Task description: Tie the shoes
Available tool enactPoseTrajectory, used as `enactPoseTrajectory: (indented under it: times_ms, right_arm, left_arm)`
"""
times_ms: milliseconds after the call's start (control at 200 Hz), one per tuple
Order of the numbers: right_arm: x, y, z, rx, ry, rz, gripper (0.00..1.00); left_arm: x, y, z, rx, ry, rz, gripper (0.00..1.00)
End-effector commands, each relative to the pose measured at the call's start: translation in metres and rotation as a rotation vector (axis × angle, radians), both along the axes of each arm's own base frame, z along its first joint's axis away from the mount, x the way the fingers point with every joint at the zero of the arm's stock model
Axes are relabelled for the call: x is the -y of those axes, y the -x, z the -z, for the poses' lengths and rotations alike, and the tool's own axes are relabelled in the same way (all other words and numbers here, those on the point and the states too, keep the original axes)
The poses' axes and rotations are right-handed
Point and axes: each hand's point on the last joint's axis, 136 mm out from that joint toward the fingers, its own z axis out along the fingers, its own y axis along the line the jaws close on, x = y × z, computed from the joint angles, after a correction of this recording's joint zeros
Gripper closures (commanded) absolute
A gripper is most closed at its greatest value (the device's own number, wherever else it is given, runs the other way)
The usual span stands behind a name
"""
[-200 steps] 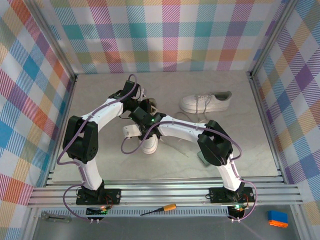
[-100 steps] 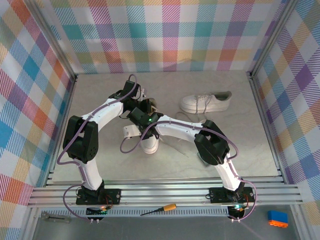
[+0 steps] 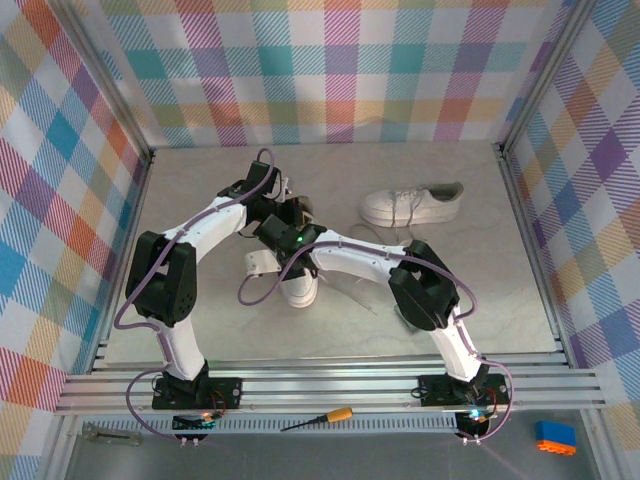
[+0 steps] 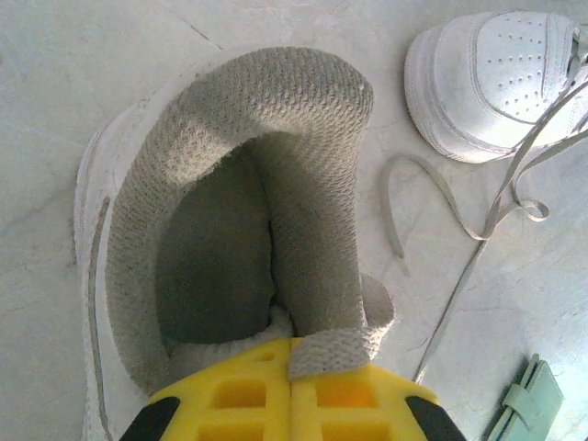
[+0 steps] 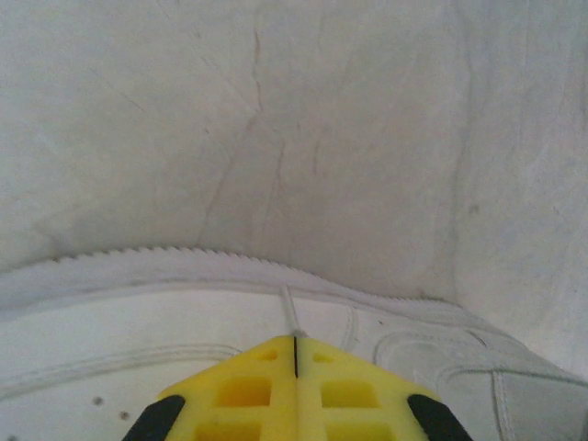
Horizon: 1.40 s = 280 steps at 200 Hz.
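- Both pairs of jaws are pressed together. The left gripper (image 4: 292, 367) has its yellow fingertips pinching the grey knit tongue flap of the near sneaker (image 4: 303, 119), a white low-top lace-up shoe with a grey mesh lining.
- Seen from the right wrist, the right gripper (image 5: 295, 354) has its yellow fingertips meeting with no gap, right against that shoe's white leather side above the ridged sole edge. A thin white strand runs into the seam between them; I cannot tell whether it is pinched.
- From above, the near sneaker lies mid-table under both wrists, with its toe pointing towards the arm bases.
- The far sneaker (image 3: 410, 205), its white matching partner, lies on its own to the right and further back, well apart from the grippers, with its laces undone.
- A loose white flat lace (image 4: 395, 230) trails from the far sneaker across the pale marbled table (image 3: 480, 300) towards the near shoe.
- A small pale green square pad (image 4: 531, 404) lies on the table beside the lace's long strand.
- Both white arms and their purple cables cross over the near sneaker in the top view, hiding all of it except the toe and part of the heel collar.
- Off the table, on the front ledge, lie an orange-handled screwdriver (image 3: 322, 417) and a blue and orange block (image 3: 555, 438).
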Motion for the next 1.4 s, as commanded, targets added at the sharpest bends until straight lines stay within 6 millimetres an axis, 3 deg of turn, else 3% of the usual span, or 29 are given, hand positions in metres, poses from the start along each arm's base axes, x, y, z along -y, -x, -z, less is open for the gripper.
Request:
enactPoseTrajectory:
  times_ms: [0, 270, 555, 735, 775, 915, 1395]
  right_arm:
    - [-0.020, 0.023, -0.017, -0.045, -0.062, -0.044, 1.00]
    - [-0.035, 0.045, -0.018, -0.090, -0.086, -0.091, 1.00]
    - [-0.022, 0.036, -0.030, -0.044, -0.009, -0.050, 1.00]
    - [-0.029, 0.053, -0.035, -0.063, 0.045, -0.084, 1.00]
    - [-0.028, 0.056, -0.031, -0.060, 0.081, -0.095, 0.88]
    - [-0.019, 0.042, -0.026, 0.013, 0.187, -0.080, 0.73]
    - [0.004, 0.010, -0.011, 0.086, 0.351, -0.041, 0.66]
  left_arm:
    - [-0.003, -0.004, -0.001, -0.010, 0.005, 0.001, 1.00]
    - [-0.005, -0.004, 0.000, -0.013, -0.003, -0.001, 1.00]
    - [-0.005, -0.006, -0.002, -0.035, 0.012, -0.002, 1.00]
    - [-0.005, -0.005, -0.002, -0.046, 0.018, -0.001, 1.00]
    - [-0.005, -0.006, -0.002, -0.049, 0.020, -0.001, 1.00]
    - [-0.005, -0.005, -0.001, -0.064, 0.024, 0.001, 1.00]
    - [-0.001, -0.006, 0.004, -0.103, 0.040, 0.016, 1.00]
